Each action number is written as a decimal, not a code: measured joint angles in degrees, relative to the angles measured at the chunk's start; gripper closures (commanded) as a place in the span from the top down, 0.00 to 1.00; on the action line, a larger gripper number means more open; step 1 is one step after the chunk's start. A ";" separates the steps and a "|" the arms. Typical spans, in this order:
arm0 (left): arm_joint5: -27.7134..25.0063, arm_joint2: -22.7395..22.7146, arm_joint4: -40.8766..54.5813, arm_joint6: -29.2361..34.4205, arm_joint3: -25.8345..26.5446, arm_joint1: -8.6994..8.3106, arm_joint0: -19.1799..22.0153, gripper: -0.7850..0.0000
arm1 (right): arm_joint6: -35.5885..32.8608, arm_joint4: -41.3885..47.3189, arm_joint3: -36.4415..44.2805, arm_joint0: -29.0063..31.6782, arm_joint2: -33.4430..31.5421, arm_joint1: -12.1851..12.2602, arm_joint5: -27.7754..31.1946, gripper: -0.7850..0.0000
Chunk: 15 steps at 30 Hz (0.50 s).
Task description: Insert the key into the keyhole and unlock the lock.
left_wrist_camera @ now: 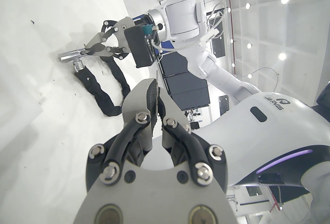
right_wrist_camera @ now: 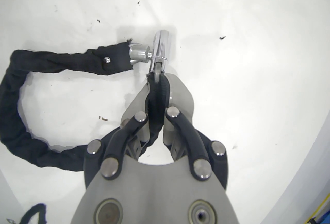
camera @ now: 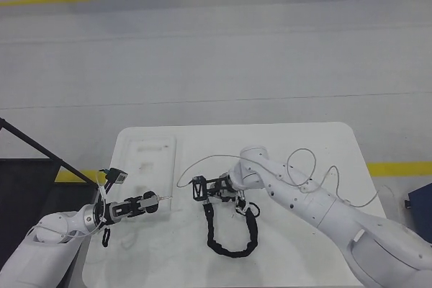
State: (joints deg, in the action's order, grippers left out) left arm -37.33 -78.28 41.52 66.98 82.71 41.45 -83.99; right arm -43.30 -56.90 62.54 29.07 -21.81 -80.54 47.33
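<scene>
A chrome lock cylinder (right_wrist_camera: 162, 47) joins the two ends of a black fabric-covered chain (right_wrist_camera: 51, 62) that lies in a loop on the white table. My right gripper (right_wrist_camera: 156, 80) is shut on the cylinder's near end, holding it just above the table. The cylinder (left_wrist_camera: 69, 56) shows side-on from the left wrist, with the right gripper (left_wrist_camera: 87, 50) behind it. My left gripper (left_wrist_camera: 156, 92) is shut on a thin metal key (left_wrist_camera: 156, 80), whose blade sticks out past the fingertips. From above, the key (camera: 163, 197) points toward the right gripper (camera: 204, 192), a short gap away from it.
A shallow white tray (camera: 153, 162) sits at the table's back left, just behind the left gripper (camera: 151, 203). The chain loop (camera: 230, 248) lies in front of the right arm. A black metal frame (camera: 21, 147) stands off the table's left edge.
</scene>
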 measured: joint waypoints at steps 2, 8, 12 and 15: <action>0.00 0.00 0.00 0.00 0.00 0.00 0.00 0.00 | 3.59 -0.41 1.22 1.04 -1.85 1.19 1.98 0.00; 0.00 0.00 0.00 0.00 0.00 0.00 0.00 0.00 | 10.89 -8.20 5.61 4.09 -6.35 5.22 9.49 0.00; 0.00 0.00 0.00 0.00 0.00 0.00 0.00 0.00 | 19.27 -11.28 7.44 7.79 -9.74 8.32 10.75 0.00; 0.00 0.00 0.00 0.00 0.00 0.00 0.00 0.00 | 27.93 -13.05 8.86 10.69 -11.48 10.69 10.66 0.00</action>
State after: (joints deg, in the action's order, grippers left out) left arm -37.33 -78.28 41.52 66.98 82.71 41.45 -83.99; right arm -15.37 -69.95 71.41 39.76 -33.29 -69.85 58.00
